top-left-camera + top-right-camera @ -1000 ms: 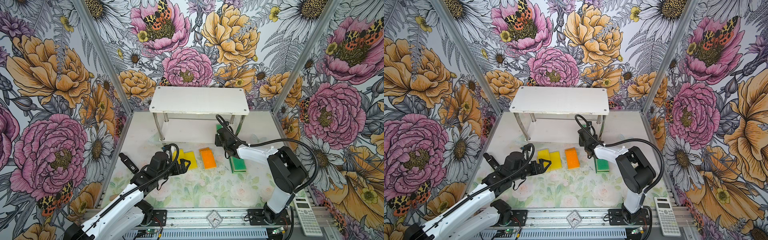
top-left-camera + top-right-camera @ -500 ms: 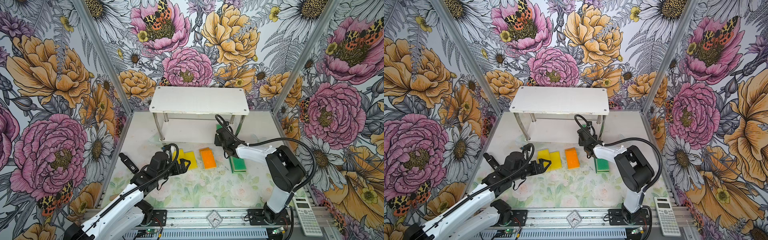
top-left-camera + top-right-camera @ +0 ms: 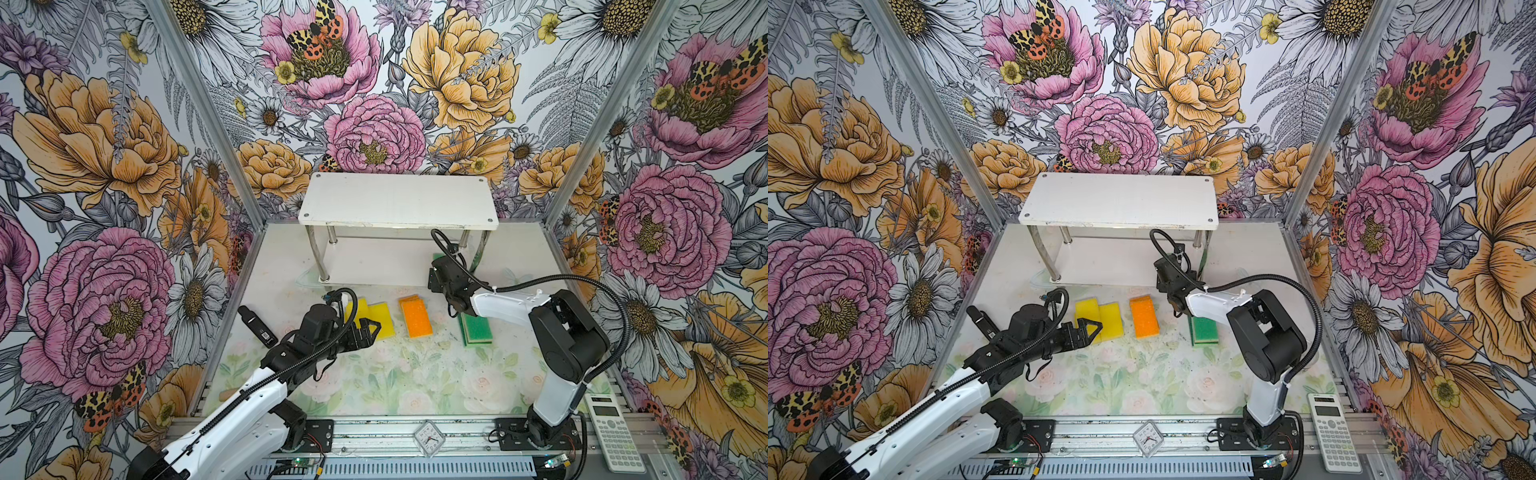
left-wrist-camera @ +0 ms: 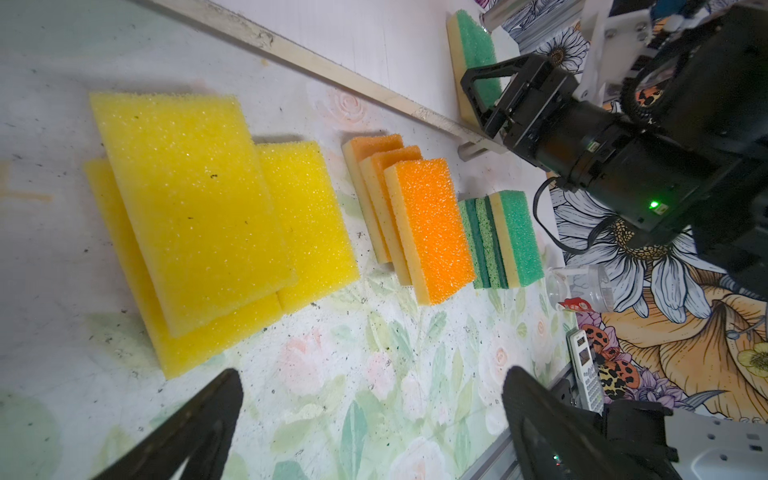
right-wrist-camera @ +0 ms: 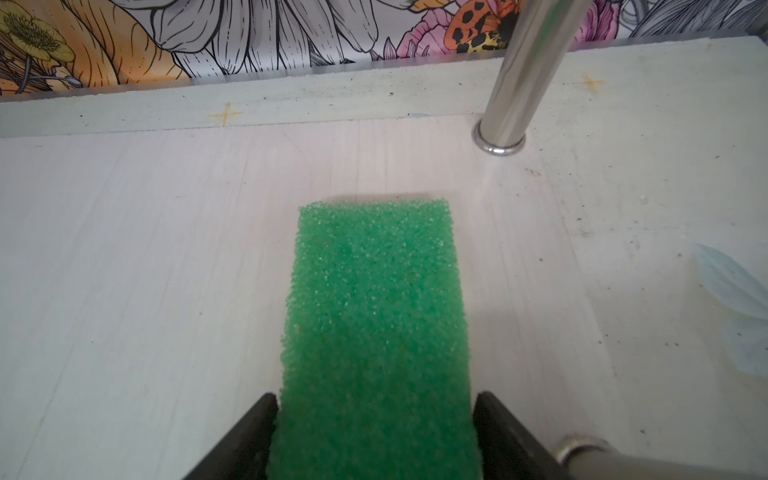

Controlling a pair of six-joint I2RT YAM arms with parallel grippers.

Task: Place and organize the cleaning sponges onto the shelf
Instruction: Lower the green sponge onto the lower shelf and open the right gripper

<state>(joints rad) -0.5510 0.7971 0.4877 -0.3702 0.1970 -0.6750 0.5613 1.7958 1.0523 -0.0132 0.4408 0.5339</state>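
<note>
One sponge shelved: a green sponge point(image 5: 374, 311) lies flat on the lower board of the shelf point(image 3: 399, 199), at its right end in both top views, close to a chrome leg point(image 5: 519, 83).
Right fingers: the right fingers point(image 5: 245, 440) flank that sponge and touch its long edges. Whether they press or have let go cannot be told.
Left fingers: the left fingers point(image 4: 195, 428) are spread wide and empty, hovering just beside the yellow sponges point(image 4: 187, 208).
Outstanding: about nine sponges lie on the bench point(image 3: 374, 386) at frame centre, namely the yellow ones, the orange sponges point(image 4: 428, 224) and a green stack point(image 4: 511, 237).
Progress: judged early. The upper board carries nothing.
Surface: floral print, speckled with dark crumbs.
Room: floral panels on three sides. A calculator point(image 3: 613, 428) lies at lower right.
</note>
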